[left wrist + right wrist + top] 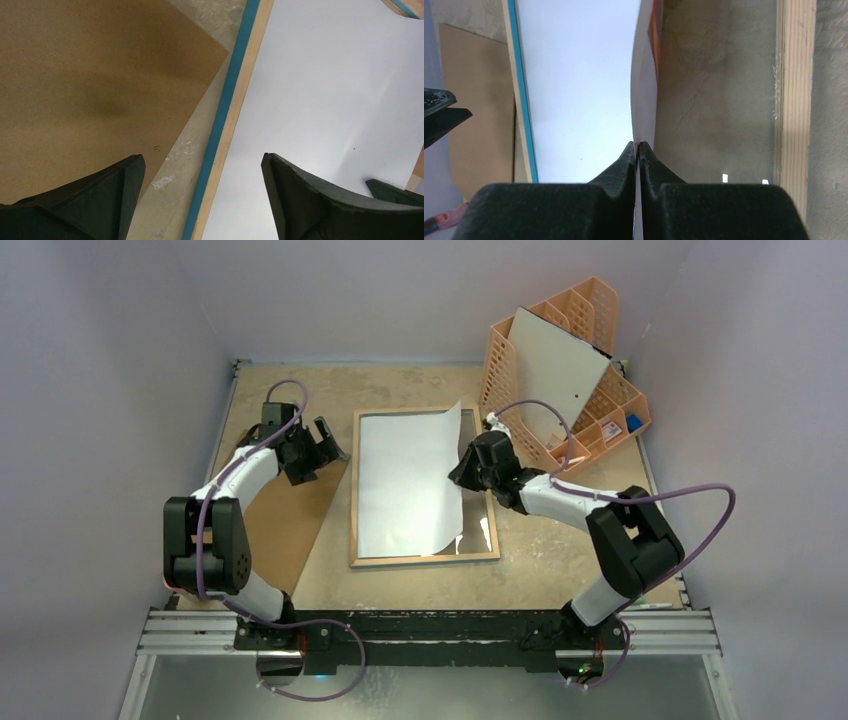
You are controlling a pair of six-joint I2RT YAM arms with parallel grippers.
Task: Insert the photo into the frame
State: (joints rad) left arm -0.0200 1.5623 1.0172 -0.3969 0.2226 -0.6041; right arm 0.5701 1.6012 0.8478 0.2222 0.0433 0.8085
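Pale lilac walls (100, 390) enclose a tan table (560, 570), where the frame (425, 560) lies flat at the centre, wooden back up, between a brown hardboard sheet (300, 530) and an orange lattice organiser (610, 405). The photo (405, 480) sits inside the frame, white back up and seemingly on the glass, its right edge curled upward and pinched in the closed right gripper (638, 146). The left gripper (202, 162) hovers wide apart and empty just left of the frame.

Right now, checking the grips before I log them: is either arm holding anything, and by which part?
The right gripper pinches the photo by its raised right edge. The left gripper is open and holds nothing.
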